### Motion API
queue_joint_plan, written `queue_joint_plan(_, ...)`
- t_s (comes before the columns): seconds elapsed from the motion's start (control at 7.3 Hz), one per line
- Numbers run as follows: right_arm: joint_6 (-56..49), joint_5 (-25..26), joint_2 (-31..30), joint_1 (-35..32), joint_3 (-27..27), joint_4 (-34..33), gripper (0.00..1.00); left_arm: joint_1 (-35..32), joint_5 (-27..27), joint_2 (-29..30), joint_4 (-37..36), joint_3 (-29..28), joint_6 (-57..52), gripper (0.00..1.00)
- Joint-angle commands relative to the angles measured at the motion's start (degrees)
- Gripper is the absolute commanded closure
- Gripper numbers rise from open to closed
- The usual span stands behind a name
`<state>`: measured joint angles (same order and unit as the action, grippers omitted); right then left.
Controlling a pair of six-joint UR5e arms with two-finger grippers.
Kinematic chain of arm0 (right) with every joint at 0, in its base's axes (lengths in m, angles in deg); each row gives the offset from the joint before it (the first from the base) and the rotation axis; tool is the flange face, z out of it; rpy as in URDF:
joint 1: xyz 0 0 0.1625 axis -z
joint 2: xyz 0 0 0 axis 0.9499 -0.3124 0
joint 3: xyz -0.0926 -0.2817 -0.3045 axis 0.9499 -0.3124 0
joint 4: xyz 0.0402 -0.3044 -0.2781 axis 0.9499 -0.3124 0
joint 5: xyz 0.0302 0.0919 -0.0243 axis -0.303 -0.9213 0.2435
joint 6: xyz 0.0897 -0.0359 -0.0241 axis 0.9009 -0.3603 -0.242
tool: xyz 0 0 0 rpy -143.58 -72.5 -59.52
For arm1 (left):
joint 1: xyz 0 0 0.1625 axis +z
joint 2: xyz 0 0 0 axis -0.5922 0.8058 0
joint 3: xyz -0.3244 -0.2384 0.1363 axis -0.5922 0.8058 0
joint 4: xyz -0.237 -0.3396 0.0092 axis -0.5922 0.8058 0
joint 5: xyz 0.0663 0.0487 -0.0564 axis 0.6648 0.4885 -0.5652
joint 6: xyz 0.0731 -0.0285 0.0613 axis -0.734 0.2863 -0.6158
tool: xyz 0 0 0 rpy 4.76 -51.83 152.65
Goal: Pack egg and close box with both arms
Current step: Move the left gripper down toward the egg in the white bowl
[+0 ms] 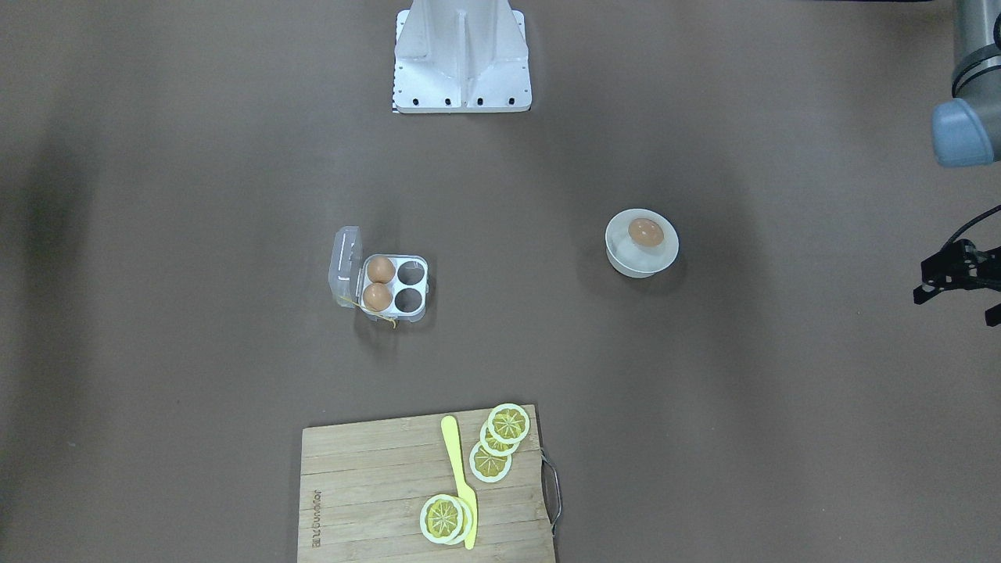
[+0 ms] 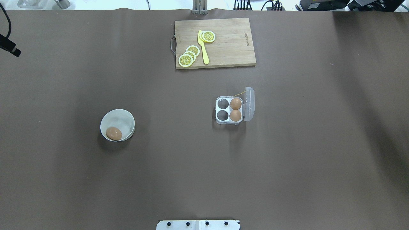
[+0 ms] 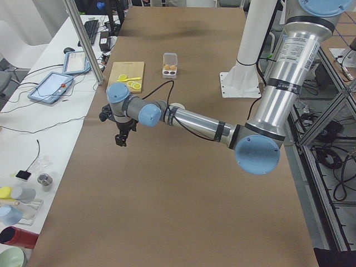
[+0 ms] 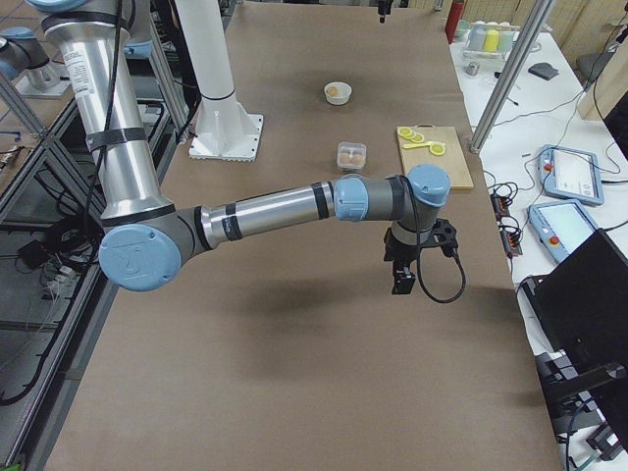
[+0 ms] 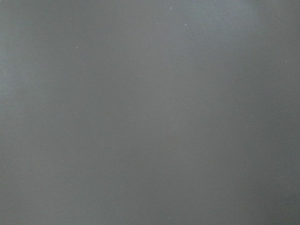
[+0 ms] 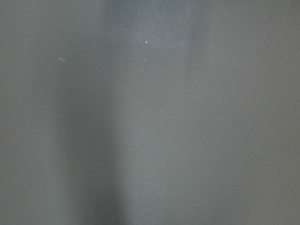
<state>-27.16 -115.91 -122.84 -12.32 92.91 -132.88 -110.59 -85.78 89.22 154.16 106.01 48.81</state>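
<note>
The egg (image 2: 113, 133) lies in a round white bowl (image 2: 119, 115) on the table's left side; it also shows in the front view (image 1: 646, 231). The box (image 2: 228, 109) stands open at the middle right, its clear lid (image 2: 249, 103) swung up on the right. Two brown eggs fill the cells by the lid, and two cells are empty. My left gripper (image 1: 956, 305) hangs over the table's far left edge, away from the bowl, fingers apart and empty. My right gripper (image 4: 402, 280) shows only in the right side view, over bare table; it is open.
A wooden cutting board (image 2: 230, 48) with lemon slices (image 2: 188, 57) and a yellow knife (image 2: 202, 48) lies at the far edge. The white stand (image 1: 461, 55) is at the robot's side. Both wrist views show only bare brown table.
</note>
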Motion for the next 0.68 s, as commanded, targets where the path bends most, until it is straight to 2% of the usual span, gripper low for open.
queue_joint_plan(0.0,0.0,-0.1,-0.1,0.0,-0.1,0.0,0.00,3.9,0.1,0.6,0.1,2.0,1.7,0.04)
queue_joint_plan(0.55,0.0,0.1,0.0,0.0,-1.2,0.0,0.00,14.2,1.4,-1.5,0.0,12.0,15.2,0.07)
